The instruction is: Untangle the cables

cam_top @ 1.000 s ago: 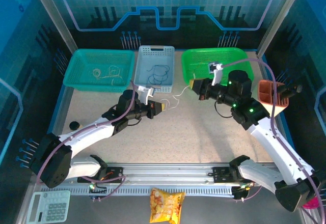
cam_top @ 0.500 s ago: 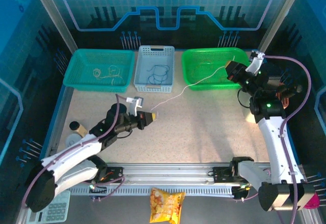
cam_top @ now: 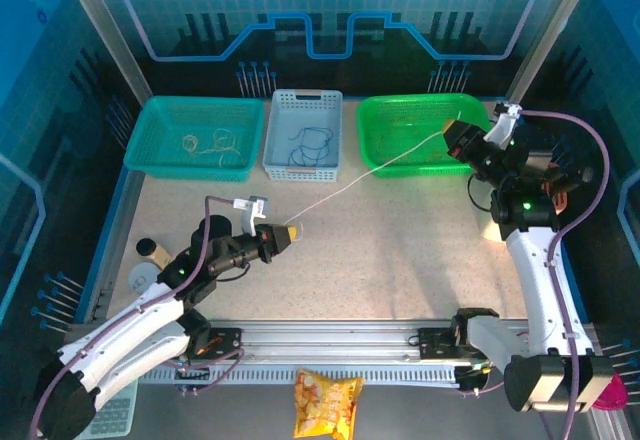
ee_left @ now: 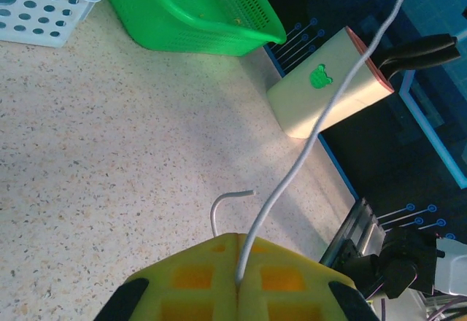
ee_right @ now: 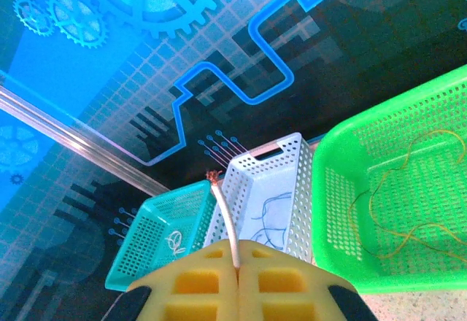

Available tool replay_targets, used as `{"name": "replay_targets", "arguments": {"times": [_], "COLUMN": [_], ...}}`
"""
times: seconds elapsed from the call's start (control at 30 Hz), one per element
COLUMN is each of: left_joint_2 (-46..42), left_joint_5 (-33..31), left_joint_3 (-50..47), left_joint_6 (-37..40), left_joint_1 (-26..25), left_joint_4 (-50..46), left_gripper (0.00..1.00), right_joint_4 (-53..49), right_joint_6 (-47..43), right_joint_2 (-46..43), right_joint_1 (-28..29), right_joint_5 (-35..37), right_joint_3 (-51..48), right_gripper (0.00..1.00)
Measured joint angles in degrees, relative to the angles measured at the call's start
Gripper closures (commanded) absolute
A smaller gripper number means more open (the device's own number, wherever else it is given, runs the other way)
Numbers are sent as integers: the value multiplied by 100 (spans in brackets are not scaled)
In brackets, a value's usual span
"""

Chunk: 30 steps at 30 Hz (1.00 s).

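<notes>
A cream-white cable (cam_top: 370,171) hangs stretched above the table between my two grippers. My left gripper (cam_top: 291,232) is shut on its near end, low over the table at left of centre. In the left wrist view the cable (ee_left: 321,128) rises from the yellow pads (ee_left: 277,277), with a short free tail (ee_left: 219,206) curling out. My right gripper (cam_top: 452,133) is shut on the far end high above the green basket (cam_top: 366,132). In the right wrist view a frayed tip (ee_right: 214,177) pokes out past the gripper (ee_right: 238,255).
A teal basket (cam_top: 200,101) holds cream cables (cam_top: 210,143), a white basket (cam_top: 300,173) dark blue ones (cam_top: 308,145), and the green basket yellow ones (ee_right: 408,226). A beige knife block (ee_left: 328,95) stands at the right edge. A small roll (cam_top: 150,250) lies at the left, a snack bag (cam_top: 327,405) by the front rail.
My right arm swung from the table's middle to the far right, and my left arm drew back toward the near left. The cable between them went from slack to stretched.
</notes>
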Motion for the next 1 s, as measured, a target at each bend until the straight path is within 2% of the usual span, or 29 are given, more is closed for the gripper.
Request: {"name": "replay_targets", "arguments": {"times": [0.17,0.4,0.57,0.63,0.67,0.7,0.77,0.8,0.87,1.0], "left_joint_2": [-20,-87,306,575,726,848,1132,1233,1410,1679], "left_joint_5": [-186,-901,-1305,-1377,-1403,-1425,-1447,-1443,-1408,-1255], "left_joint_3": [90,964,2109,2579,2837,3029,3482,3637,3888,4190], "left_joint_6": [-289,-426,-170,-2,92,177,367,442,557,704], "left_joint_1": [0,0,15,52,96,146,343,463,833,1635], "left_joint_4": [87,105,-48,-203,-299,-387,-605,-673,-754,-857], "left_gripper": [100,100,100,100,100,100,100,100,100,100], "right_joint_4": [289,426,634,675,699,713,741,750,761,678], "right_joint_6": [114,151,236,245,256,275,249,251,229,125], "right_joint_2": [-52,-17,76,179,227,260,293,291,280,208], "right_joint_1": [109,859,1410,1709,1849,1961,2151,2184,2208,2212], "right_joint_5": [-74,50,249,293,308,337,372,391,426,439], "right_joint_3": [-555,-1537,-2063,-2166,-2194,-2212,-2225,-2225,-2225,-2205], "right_gripper": [100,100,90,80,71,60,33,25,17,12]}}
